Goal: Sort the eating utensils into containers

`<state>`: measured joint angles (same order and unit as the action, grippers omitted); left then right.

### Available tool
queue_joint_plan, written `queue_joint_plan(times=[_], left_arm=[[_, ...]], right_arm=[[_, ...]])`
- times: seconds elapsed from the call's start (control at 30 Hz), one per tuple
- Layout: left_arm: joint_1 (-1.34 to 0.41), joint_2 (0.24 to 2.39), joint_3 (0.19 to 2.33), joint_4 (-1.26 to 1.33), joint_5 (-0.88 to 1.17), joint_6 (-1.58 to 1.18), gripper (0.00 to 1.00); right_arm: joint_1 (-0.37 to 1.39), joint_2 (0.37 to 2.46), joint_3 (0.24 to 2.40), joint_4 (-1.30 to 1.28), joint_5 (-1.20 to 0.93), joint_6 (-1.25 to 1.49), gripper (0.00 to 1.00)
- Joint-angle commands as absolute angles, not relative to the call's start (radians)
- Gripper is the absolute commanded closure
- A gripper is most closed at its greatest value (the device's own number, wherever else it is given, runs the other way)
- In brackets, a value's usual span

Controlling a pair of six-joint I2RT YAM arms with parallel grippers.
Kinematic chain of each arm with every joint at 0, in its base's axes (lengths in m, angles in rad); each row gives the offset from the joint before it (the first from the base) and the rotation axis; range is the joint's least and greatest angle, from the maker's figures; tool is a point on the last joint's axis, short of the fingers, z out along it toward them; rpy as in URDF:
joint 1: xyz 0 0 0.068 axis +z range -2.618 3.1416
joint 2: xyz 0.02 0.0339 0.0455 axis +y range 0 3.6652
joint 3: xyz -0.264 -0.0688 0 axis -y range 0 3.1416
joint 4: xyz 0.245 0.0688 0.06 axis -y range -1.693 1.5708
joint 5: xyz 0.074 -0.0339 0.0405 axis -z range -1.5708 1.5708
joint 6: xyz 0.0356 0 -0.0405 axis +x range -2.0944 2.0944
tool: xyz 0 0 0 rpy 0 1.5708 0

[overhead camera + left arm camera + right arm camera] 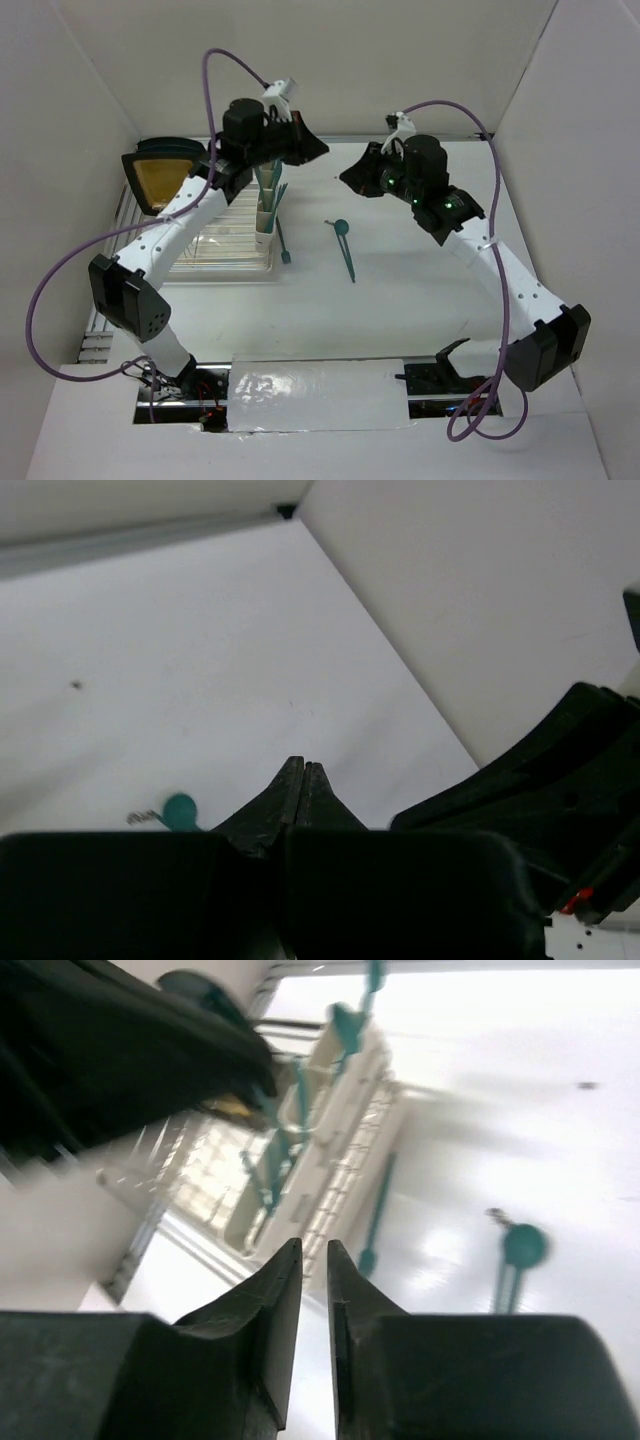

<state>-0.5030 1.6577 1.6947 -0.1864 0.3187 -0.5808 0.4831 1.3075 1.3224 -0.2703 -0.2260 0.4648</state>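
Note:
The cream containers (265,218) stand in a row along the dish rack's right edge, with several teal utensils (275,192) upright in them. A teal spoon (346,248) and another teal utensil (282,240) lie on the white table. My left gripper (321,150) is shut and empty, held high just right of the containers. My right gripper (346,178) hovers opposite it, its jaws a narrow gap apart and empty. The right wrist view shows the containers (335,1100), the spoon (522,1247) and the other utensil (378,1210). The left wrist view shows the shut gripper (303,768) and the spoon bowl (180,809).
A clear ribbed dish rack tray (215,250) sits left of the containers, with an amber plate (160,178) standing at its far left. White walls enclose the table on three sides. The right arm's black body (560,780) fills the left wrist view's right side.

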Motion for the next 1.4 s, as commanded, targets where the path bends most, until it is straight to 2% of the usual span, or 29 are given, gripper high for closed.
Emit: queue_joint_plan(times=[0.0, 0.03, 0.1, 0.23, 0.27, 0.3, 0.53, 0.67, 0.8, 1.03, 1.37], left_arm=[[-0.425, 1.654, 1.784, -0.086, 0.431, -0.514, 0.98], [-0.411, 1.643, 1.787, -0.083, 0.436, -0.477, 0.96], [-0.379, 1.628, 1.798, -0.112, 0.443, -0.442, 0.87], [-0.319, 1.566, 1.76, -0.159, 0.436, -0.4, 0.72], [-0.322, 1.553, 1.761, -0.164, 0.437, -0.396, 0.64], [-0.286, 1.514, 1.738, -0.193, 0.428, -0.385, 0.59], [-0.172, 1.411, 1.631, -0.247, 0.403, -0.35, 0.54], [-0.097, 1.321, 1.527, -0.258, 0.413, -0.347, 0.47], [-0.062, 1.258, 1.453, -0.258, 0.405, -0.334, 0.43], [-0.044, 1.218, 1.427, -0.261, 0.362, -0.295, 0.4], [-0.041, 1.2, 1.397, -0.247, 0.357, -0.29, 0.39]], right_arm=[[0.451, 1.224, 1.339, -0.353, -0.134, 0.413, 0.76], [0.446, 1.212, 1.322, -0.374, -0.123, 0.396, 0.74], [0.436, 1.209, 1.261, -0.374, -0.123, 0.391, 0.69], [0.439, 1.305, 1.178, -0.338, -0.254, 0.387, 0.62], [0.439, 1.333, 1.163, -0.324, -0.265, 0.391, 0.62], [0.454, 1.376, 1.154, -0.29, -0.276, 0.397, 0.62], [0.528, 1.572, 1.204, -0.227, -0.265, 0.331, 0.49], [0.564, 1.676, 1.218, -0.163, -0.32, 0.304, 0.46], [0.581, 1.776, 1.247, -0.086, -0.347, 0.375, 0.47], [0.652, 1.996, 1.482, -0.161, -0.241, 0.41, 0.51], [0.679, 2.085, 1.505, -0.147, -0.249, 0.459, 0.54]])
